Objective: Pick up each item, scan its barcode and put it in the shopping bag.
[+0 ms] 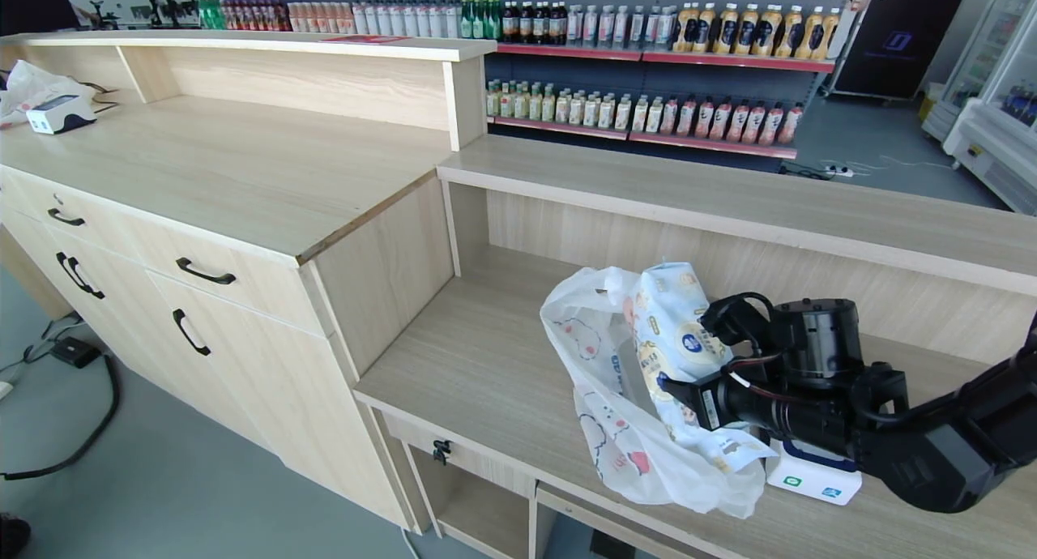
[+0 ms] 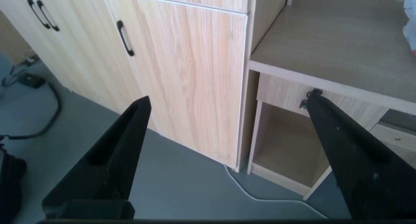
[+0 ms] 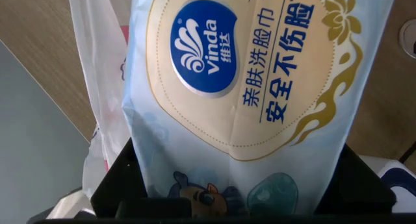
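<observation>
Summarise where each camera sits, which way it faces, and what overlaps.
Head view: on the robot's head, facing forward and down at the counter; right arm, right gripper shut on the tissue pack at the shopping bag.
Left wrist view: on the left wrist, facing the cabinet door and floor; left gripper, open.
Right wrist view: on the right wrist, facing the tissue pack; its fingers flank it.
Shared: head and right wrist views both show tissue pack and shopping bag.

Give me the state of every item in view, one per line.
Shopping bag: open, lying on the lower counter.
Tissue pack: gripped, at the bag's mouth.
Right gripper: shut on the tissue pack.
Left gripper: open, empty.
Cabinet doors: shut.
Drawer: shut.
</observation>
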